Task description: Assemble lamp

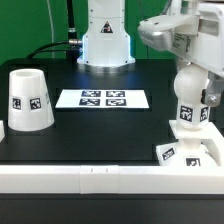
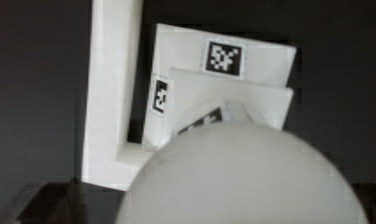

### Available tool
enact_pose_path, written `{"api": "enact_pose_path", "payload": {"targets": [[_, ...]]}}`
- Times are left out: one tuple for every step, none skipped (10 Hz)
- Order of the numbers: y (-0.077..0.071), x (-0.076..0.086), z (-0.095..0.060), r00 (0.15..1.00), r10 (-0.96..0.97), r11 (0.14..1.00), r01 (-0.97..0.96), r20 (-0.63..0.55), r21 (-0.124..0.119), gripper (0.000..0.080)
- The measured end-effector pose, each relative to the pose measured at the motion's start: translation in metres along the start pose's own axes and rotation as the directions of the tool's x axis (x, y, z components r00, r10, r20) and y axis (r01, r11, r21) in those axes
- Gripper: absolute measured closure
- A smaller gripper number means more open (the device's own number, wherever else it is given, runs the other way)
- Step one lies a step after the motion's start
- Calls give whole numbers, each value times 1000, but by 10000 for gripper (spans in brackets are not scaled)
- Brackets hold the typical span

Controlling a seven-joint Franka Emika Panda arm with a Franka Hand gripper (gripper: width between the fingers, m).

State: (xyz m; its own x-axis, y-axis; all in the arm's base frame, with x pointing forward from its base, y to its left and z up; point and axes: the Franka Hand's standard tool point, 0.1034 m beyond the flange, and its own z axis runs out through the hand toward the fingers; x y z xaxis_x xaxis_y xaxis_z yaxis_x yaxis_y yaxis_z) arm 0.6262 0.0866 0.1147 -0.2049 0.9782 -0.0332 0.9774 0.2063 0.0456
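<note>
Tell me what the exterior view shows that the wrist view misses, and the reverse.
Only the exterior view: the shade standing at that view's left, the marker board mid-table, and the robot arm behind it.
Only the wrist view: the bulb seen from above, its round head filling the foreground, and the tags on the base seen close up.
Both: the bulb, the base, and the white rail beside the base.

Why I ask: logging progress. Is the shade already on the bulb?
No, the shade stands alone at the exterior view's left, well apart from the bulb.
</note>
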Motion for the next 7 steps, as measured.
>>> {"api": "enact_pose_path", "payload": {"targets": [[0,-2,0,999,-33,999,33,5,0,101],[0,-2,0,1000,-31,1000,31,5,2,101],[0,-2,0,1000,-28,1000,28,6,3,229],[0,-3,0,1000,-27,1000,27,6,3,229],[0,-3,0,1000,-27,1000,27,6,3,225],[0,-3,0,1000,-16,1000,16,6,3,225],[-1,-3,0,1000,5,1000,-5,6,3,225]]}}
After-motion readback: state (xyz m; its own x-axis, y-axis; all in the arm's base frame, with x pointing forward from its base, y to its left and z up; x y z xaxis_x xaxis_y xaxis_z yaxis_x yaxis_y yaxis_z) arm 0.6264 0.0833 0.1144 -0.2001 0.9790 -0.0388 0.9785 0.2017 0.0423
